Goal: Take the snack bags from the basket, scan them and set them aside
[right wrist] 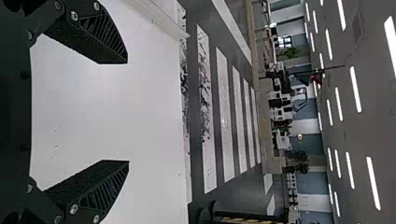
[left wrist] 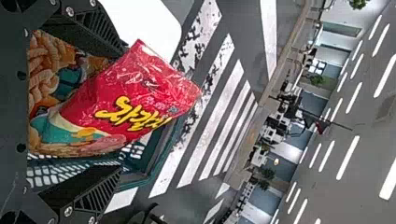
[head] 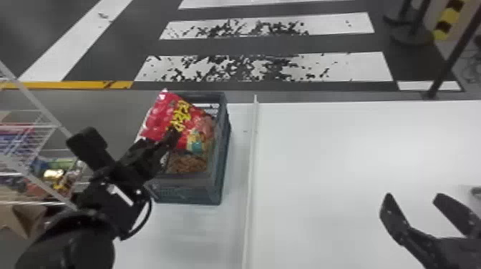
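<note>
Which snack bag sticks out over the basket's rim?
The red bag with yellow lettering; the other visible bag lies lower, inside the basket.

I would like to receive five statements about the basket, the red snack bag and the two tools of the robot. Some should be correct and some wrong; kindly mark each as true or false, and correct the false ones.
1. The left tool is at the basket. True.
2. The right tool holds a snack bag. False: its fingers are apart with nothing between them.
3. Part of the red snack bag reaches beyond the basket's rim. True.
4. The basket stands to the right of the raised strip on the white table. False: it stands to the left of it.
5. The red snack bag has yellow lettering. True.
</note>
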{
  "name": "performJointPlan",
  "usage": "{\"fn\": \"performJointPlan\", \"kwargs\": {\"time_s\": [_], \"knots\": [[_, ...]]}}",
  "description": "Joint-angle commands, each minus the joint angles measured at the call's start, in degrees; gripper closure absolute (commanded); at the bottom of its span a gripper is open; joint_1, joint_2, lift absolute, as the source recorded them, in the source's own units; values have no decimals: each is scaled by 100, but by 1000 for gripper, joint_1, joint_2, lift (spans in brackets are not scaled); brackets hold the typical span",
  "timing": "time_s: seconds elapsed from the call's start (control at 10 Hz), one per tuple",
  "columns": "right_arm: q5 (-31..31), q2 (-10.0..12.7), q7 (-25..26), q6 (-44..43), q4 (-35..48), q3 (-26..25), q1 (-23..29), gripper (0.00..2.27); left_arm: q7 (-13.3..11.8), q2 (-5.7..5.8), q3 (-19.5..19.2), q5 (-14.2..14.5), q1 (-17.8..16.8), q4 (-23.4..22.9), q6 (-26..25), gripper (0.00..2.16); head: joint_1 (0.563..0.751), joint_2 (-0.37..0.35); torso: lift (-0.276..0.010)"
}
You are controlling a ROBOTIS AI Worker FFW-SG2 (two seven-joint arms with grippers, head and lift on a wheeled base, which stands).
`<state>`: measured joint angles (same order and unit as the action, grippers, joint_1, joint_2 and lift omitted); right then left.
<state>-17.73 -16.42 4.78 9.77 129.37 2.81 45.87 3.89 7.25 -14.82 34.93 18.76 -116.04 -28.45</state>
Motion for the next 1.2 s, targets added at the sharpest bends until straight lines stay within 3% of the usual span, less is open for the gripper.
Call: {"fn": "performJointPlan", "kwargs": {"time_s": [0.0, 0.4, 0.8, 1.1], "knots": [[24, -10, -3, 74, -17, 0, 10, 167, 15, 22, -47, 75, -144, 134, -16, 144, 695, 167, -75], [51, -1, 5, 109, -122, 44, -113, 167, 33, 66, -408, 286, -91, 72, -104, 144, 695, 203, -75], [112, -37, 5, 179, -149, 71, -78, 167, 6, 347, -636, 400, -408, 521, -104, 144, 695, 246, -75], [174, -28, 14, 302, -158, 71, -69, 167, -55, 479, -531, 453, -847, 986, -139, 144, 695, 266, -75]]}}
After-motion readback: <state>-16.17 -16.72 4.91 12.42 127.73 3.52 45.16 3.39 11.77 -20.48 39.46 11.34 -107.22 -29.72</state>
